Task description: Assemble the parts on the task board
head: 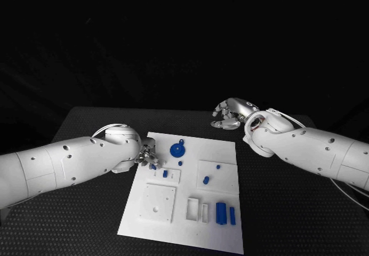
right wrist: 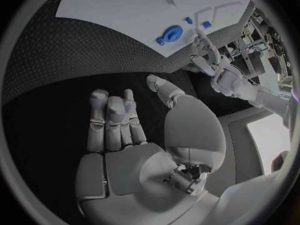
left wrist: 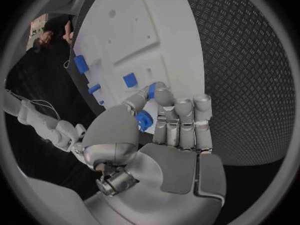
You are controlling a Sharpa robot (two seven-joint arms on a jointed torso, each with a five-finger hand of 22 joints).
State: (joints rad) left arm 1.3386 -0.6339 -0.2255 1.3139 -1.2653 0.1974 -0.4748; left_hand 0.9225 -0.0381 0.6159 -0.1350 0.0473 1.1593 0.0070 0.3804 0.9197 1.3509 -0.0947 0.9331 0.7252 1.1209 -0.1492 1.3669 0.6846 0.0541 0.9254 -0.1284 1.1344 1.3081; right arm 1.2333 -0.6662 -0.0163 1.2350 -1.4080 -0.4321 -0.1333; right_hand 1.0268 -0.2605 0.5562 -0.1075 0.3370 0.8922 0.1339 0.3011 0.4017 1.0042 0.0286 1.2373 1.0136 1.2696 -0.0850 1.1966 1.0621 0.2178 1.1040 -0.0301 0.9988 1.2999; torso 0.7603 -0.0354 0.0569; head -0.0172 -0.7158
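White task board (head: 219,154), blue parts (head: 177,149)

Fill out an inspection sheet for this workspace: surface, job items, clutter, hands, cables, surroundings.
Surface: black table with a textured top.
Job items: white task board in the middle of the table; a round blue part, small blue parts and two long blue parts on it.
Clutter: nothing seen.
Hands: left hand at the board's edge, pinching a small blue piece; right hand off the board over the table, holding nothing, fingers curled.
Cables: thin cable looped at the left wrist; another along the right arm.
Surroundings: dark.
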